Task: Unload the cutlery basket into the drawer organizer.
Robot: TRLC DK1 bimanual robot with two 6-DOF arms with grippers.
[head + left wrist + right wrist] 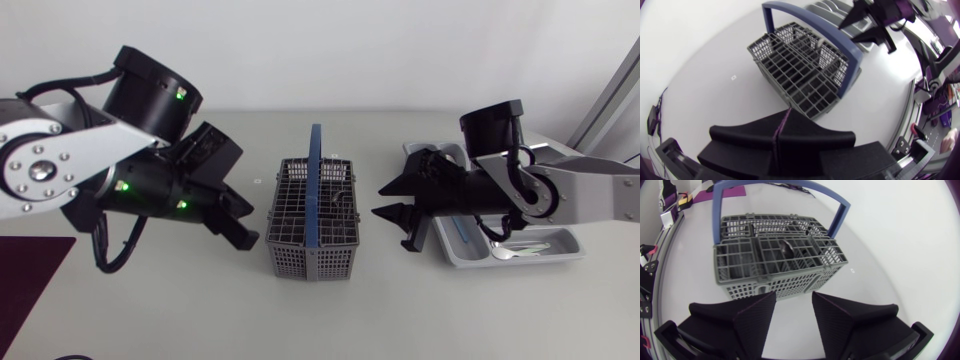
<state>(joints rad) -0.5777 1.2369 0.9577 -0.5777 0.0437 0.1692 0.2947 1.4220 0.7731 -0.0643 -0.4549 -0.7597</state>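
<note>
Head view puts the cutlery basket (300,240) on the tabletop (400,310) between my two sets of fingers. My left fingers (245,225) are just beside one long wall and my right fingers (378,201) are near the other, neither touching it. Left wrist view shows my left fingers (782,125) pressed together with nothing in them. Right wrist view shows my right fingers (794,296) spread apart and empty, with the basket straight ahead of them.

The basket's long axis, with the blue handle (314,190) arching over it, runs crosswise to where my right fingers point. In a middle compartment ahead of those fingers stands one metal piece (785,246) (a spoon, I think, rounded end up). Its long axis is near upright, leaning a little. The drawer organizer (565,240) lies behind my right fingers, under that arm, with a pale utensil (520,250) lying in it.

I judge the metal piece light, rigid and slick, so a pinch on its polished surface could slip. The best hold is probably the exposed upper end, with my fingers closing across its flat faces from above, clear of the handle and the plastic grid. A straight lift along its axis should keep it from snagging.
</note>
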